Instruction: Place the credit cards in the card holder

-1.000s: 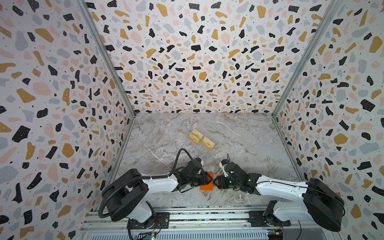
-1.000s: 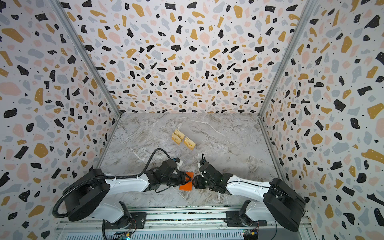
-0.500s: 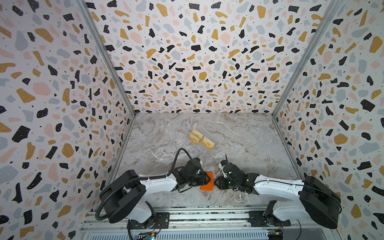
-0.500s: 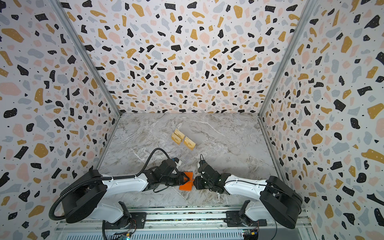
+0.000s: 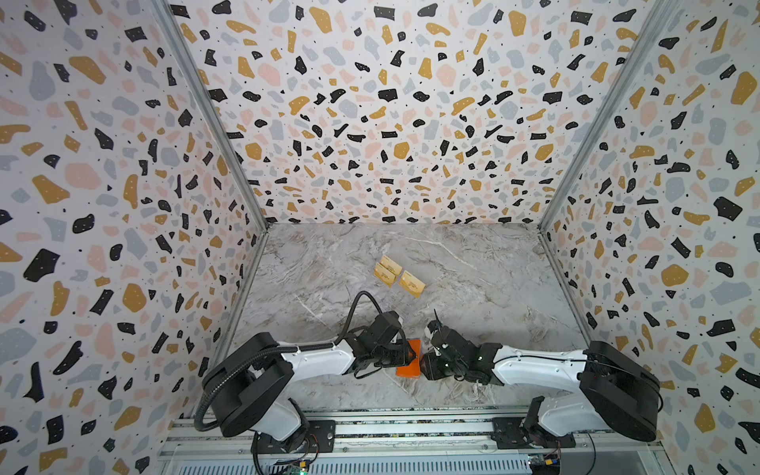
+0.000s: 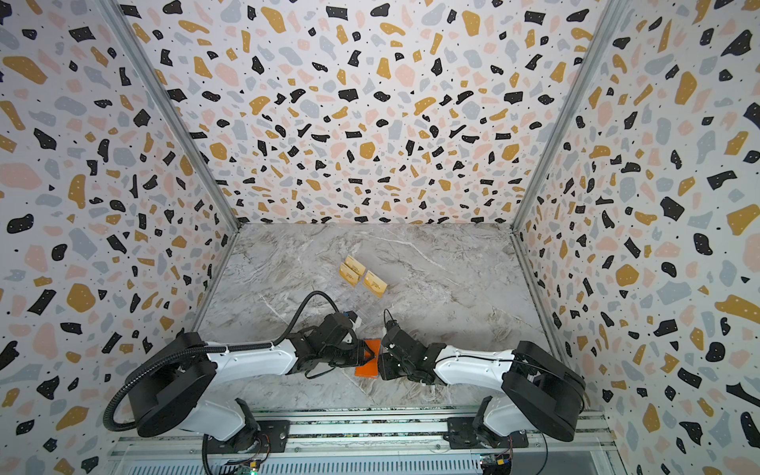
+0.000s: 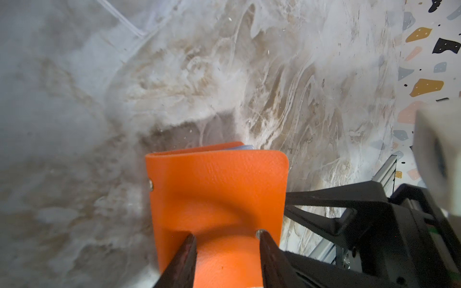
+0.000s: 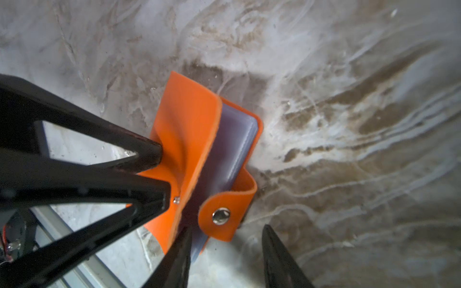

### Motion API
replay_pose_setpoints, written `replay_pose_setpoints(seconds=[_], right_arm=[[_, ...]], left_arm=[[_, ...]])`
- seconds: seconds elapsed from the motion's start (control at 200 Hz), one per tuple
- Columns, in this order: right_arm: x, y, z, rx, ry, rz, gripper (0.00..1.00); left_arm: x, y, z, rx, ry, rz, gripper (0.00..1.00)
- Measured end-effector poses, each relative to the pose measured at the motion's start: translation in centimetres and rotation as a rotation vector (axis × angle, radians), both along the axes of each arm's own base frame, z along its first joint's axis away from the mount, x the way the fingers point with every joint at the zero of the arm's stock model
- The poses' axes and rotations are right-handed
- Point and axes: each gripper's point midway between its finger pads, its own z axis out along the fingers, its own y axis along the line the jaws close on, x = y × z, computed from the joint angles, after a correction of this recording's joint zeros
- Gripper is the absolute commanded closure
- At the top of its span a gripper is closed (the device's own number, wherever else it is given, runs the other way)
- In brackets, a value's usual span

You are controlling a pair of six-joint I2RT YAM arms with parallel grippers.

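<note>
Touching left end effector (image 7: pixel 225 234): card holder (image 7: pixel 217 179)

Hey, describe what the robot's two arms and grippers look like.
The left arm and right arm match: white links between bulky black joints, black bases on an aluminium rail. A ribbed black hose runs along the left one. The left gripper and right gripper have slim black tapering fingers with triangular cut-outs.

Four cameras, one card holder (image 5: pixel 408 364)
Both top views look steeply down on it from far above; each wrist view faces it close up, from opposite sides; all four share it.
</note>
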Motion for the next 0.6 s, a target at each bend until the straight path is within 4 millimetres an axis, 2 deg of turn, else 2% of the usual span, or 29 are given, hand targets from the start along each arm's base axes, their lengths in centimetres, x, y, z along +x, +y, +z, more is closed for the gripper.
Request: replay_pose_setpoints(seconds=[0.285, 0.601], right_arm=[[1.2, -0.2, -0.1, -0.032, -0.049, -0.042, 0.54], [1.9, -1.7, 0.1, -0.083, -0.08, -0.101, 0.7]], left_arm=[[0.0, 0.0, 0.0, 0.001, -0.001, -0.001, 0.56], [0.0, 0.1, 0.0, 0.009, -0.005, -0.006, 0.56]])
